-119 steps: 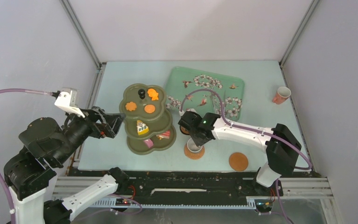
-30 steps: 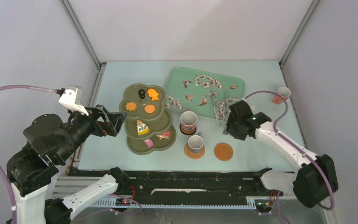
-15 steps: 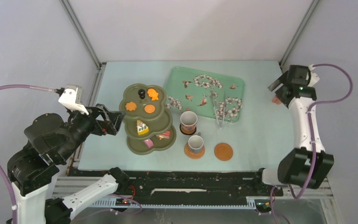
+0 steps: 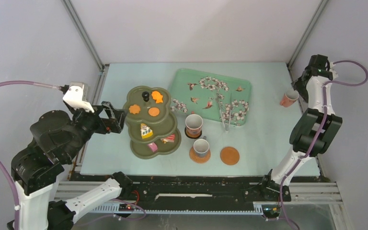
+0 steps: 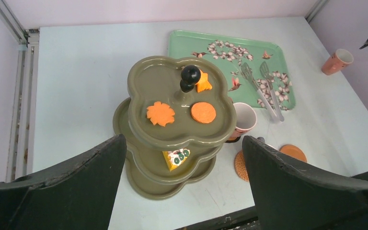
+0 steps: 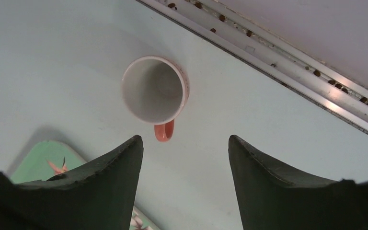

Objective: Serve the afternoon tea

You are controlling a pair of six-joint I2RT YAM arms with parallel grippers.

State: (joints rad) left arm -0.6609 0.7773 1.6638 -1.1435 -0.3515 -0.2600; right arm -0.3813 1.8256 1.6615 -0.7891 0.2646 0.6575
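Orange cup just beyond spread right pincer, untouched

I'm seeing the stand glossy olive, smooth like glazed plastic, light gleaming off its rims. Tongs read as clear, see-through plastic. The tray is smooth with a printed floral face. Cup by the table's right edge: shiny, ceramic-looking, white inside. Table is matt. One coaster looks woven and rough. The right gripper has matt black plastic fingers.
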